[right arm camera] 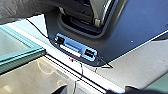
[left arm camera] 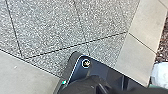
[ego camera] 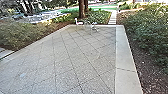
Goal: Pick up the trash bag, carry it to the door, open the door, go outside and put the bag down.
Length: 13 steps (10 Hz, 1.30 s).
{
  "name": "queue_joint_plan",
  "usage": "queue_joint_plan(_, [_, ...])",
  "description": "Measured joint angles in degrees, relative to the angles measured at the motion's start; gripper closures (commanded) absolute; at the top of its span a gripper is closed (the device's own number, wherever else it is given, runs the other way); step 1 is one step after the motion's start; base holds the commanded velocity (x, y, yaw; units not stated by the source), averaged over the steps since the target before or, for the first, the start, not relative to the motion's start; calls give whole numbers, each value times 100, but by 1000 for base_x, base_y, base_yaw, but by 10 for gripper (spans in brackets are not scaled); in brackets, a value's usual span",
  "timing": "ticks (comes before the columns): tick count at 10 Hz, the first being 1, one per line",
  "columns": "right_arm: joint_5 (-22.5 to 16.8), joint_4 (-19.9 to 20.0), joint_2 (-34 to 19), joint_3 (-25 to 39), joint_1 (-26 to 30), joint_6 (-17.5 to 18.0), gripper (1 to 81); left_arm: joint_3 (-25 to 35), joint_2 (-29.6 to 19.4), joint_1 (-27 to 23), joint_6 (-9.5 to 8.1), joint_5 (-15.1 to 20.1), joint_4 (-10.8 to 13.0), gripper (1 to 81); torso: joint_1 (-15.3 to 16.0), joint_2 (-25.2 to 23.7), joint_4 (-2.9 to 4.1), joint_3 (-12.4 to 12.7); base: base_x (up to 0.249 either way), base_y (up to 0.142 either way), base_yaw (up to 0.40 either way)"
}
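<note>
Trash bag [left arm camera: 160,75], probably: white, partly visible | contents: hidden | both tools: apart or together, can't tell

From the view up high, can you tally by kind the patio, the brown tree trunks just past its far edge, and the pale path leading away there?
Paved patio: 1
Brown tree trunks: 2
Pale path: 1
Total: 4
</note>
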Motion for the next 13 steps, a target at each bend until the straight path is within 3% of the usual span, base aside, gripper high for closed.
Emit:
queue_joint_plan(3, [0,2,0,0,0,0,10,-560,216,-795,0,207,-143,811,0,2,0,-5,0,0,0])
queue_joint_plan(8, [7,5,0,5,0,0,10,-959,295,-1862,0,1046,-195,811,2,6,0,-7,0,0,0])
queue_joint_plan(9, [5,5,0,5,2,0,10,-1041,290,-2005,0,1226,-195,10,2,9,0,-7,0,0,0])
queue_joint_plan(13, [5,5,0,5,2,0,10,-1093,293,-1971,-13,1407,-223,10,4,11,0,-9,0,0,0])
